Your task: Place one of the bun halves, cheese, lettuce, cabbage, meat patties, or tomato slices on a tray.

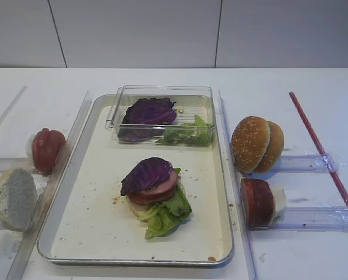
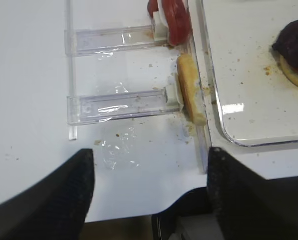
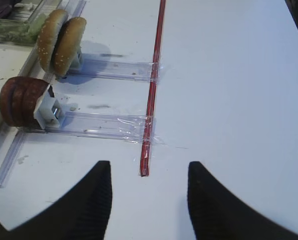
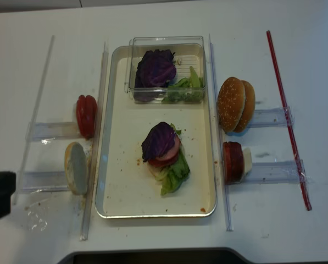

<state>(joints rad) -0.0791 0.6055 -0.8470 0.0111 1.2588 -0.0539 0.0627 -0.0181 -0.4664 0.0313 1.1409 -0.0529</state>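
The silver tray (image 1: 98, 192) holds a stack topped by a purple cabbage leaf (image 1: 146, 174), over a pink slice, a red slice, lettuce (image 1: 169, 213) and a pale bun. Left of the tray stand tomato slices (image 1: 47, 150) and a pale bun half (image 1: 15, 198), which shows edge-on as the bun half (image 2: 191, 95) in the left wrist view. Sesame bun halves (image 1: 256, 144) and meat patties (image 1: 255, 202) stand on the right. No cheese shows. My left gripper (image 2: 151, 167) hangs open over the table's near edge, with nothing in it. My right gripper (image 3: 148, 170) is open over bare table.
A clear plastic box (image 1: 162, 116) with more cabbage and lettuce sits at the tray's far end. Clear plastic rails (image 1: 305, 163) hold the items on both sides. A red strip (image 3: 153, 75) is taped to the table right of the rails. Crumbs lie near the pale bun.
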